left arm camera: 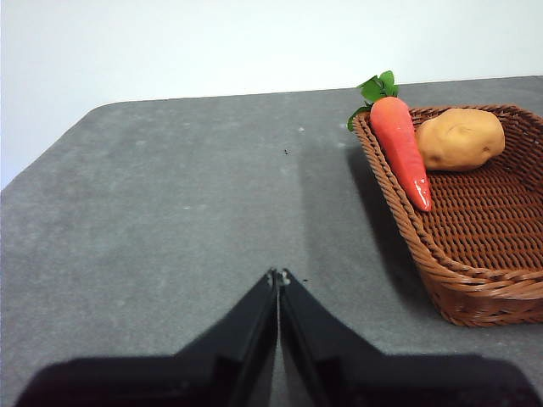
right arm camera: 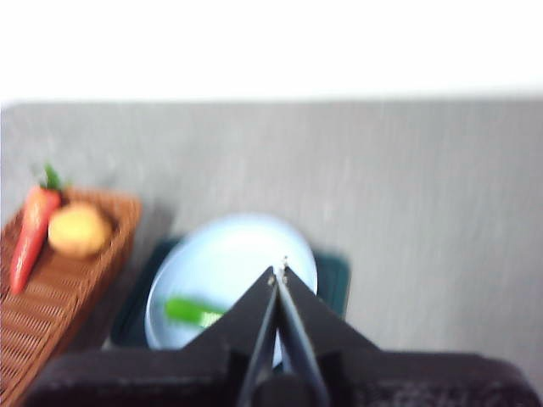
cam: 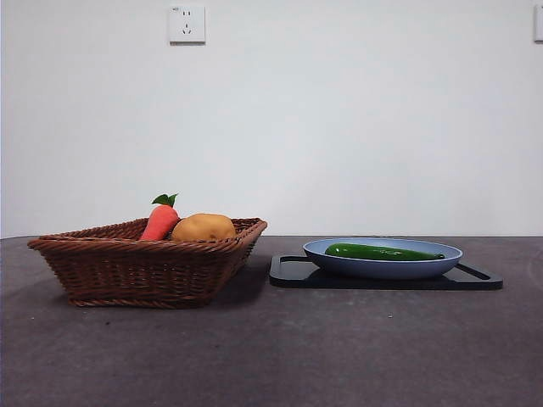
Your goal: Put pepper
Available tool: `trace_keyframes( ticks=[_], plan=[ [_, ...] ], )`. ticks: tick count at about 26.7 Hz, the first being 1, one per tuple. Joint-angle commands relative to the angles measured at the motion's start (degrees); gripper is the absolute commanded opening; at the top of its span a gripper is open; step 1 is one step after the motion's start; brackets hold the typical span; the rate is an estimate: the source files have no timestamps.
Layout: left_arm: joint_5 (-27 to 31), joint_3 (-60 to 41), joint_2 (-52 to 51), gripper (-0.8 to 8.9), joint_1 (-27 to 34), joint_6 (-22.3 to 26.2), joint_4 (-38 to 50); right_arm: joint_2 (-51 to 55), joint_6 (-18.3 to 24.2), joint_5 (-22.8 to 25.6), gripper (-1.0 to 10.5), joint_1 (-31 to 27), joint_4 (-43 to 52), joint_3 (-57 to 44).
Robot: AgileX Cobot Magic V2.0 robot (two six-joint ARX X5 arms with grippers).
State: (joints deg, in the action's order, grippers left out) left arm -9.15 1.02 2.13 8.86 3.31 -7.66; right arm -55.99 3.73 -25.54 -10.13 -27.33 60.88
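The pepper (cam: 383, 252) lay lengthwise in the blue plate (cam: 339, 259), and the plate sat on a black tray (cam: 293, 273) on the counter (cam: 271, 356). To one side of the tray stood a wicker basket (cam: 144, 271) holding a carrot (cam: 159, 222) and a potato (cam: 204, 227), side by side, the carrot leaning on the rim with its leaves up.

Your left hand (left arm camera: 278, 275) was clenched on nothing — jaws pressed together, tips over bare counter, with the basket close beside it. Your right hand (right arm camera: 279, 270) was likewise closed and empty, hanging above the plate; that view was blurred, and the pepper showed there only as a green streak near the plate's edge, partly behind the jaws. Neither hand touched the pepper. Neither arm showed in the front view. A wall socket (cam: 187, 24) sat high on the white wall behind.
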Motion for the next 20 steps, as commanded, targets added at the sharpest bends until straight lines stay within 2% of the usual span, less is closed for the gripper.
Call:
trace_keyframes(
  ticks=[1, 5, 11, 15, 20],
  plan=[
    [-0.11, -0.35, -0.15, 0.08, 0.22, -0.59, 0.52, 6.67, 0.31, 0.17, 0.1, -0.70, 4.50, -8.15],
    [-0.11, -0.35, -0.15, 0.08, 0.22, -0.59, 0.52, 20.55, 0.09, 2.38, 0.1, -1.88, 6.36, -21.14],
    [-0.11, -0.35, -0.15, 0.08, 0.22, -0.59, 0.52, 34.07, -0.92, 5.97, 0.1, -1.86, 12.83, -35.43],
    [-0.11, -0.35, -0.15, 0.08, 0.22, -0.59, 0.52, 42.21, -1.55, 8.96, 0.1, -1.86, 16.48, -44.33],
    [-0.11, -0.35, -0.15, 0.08, 0.22, -0.59, 0.52, 48.59, -2.03, 13.38, 0.1, -1.84, 16.63, -52.50]
  ],
)
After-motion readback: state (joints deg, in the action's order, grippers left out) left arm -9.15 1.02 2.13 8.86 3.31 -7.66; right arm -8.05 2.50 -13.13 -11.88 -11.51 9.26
